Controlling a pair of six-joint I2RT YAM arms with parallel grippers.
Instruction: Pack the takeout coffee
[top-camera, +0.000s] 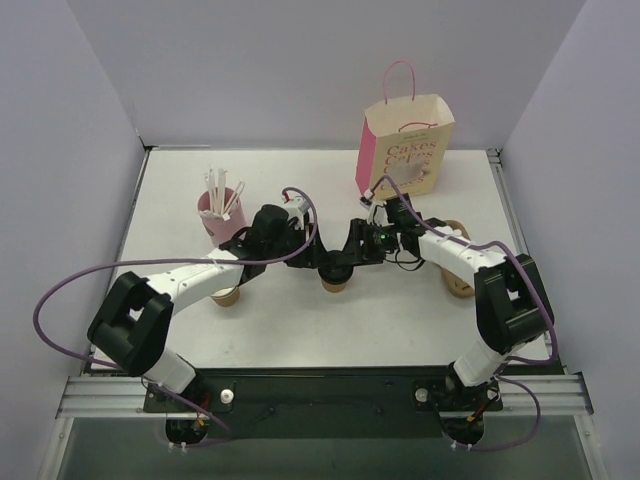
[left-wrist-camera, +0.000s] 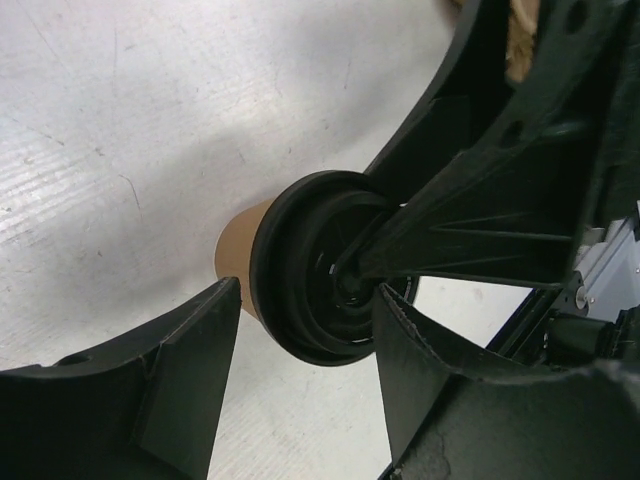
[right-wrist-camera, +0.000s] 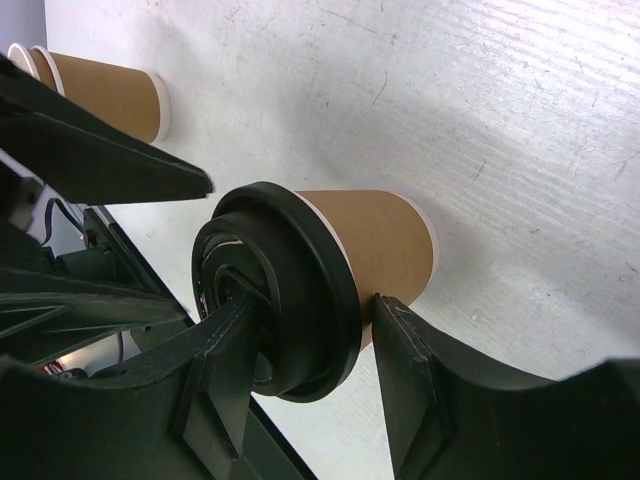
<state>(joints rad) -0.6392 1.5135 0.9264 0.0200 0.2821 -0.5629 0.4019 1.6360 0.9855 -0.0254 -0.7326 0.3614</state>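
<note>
The takeout coffee (right-wrist-camera: 370, 240) stands mid-tabletop. The right gripper (right-wrist-camera: 312, 315) opens around its lid rim; the left gripper (left-wrist-camera: 305, 300) straddles it, jaws apart. The paper bag (top-camera: 410, 150) at the far edge: contents unseen. The pink cup (top-camera: 220, 225) holds straws (top-camera: 222, 190).

- A robotics lab test cell, not a home or shop: a bare white counter (top-camera: 300, 335) boxed in on three sides by plain pale walls (top-camera: 300, 70)
- Two robot arms, left arm (top-camera: 180, 285) and right arm (top-camera: 485, 265), bolted to a metal rail (top-camera: 330, 392) at the near edge, with purple cables (top-camera: 45, 310) looping loose
- Staged café props: a pink paper bag (top-camera: 405, 150), a cup of straws (top-camera: 222, 220), the takeout coffee (right-wrist-camera: 375, 250)
</note>
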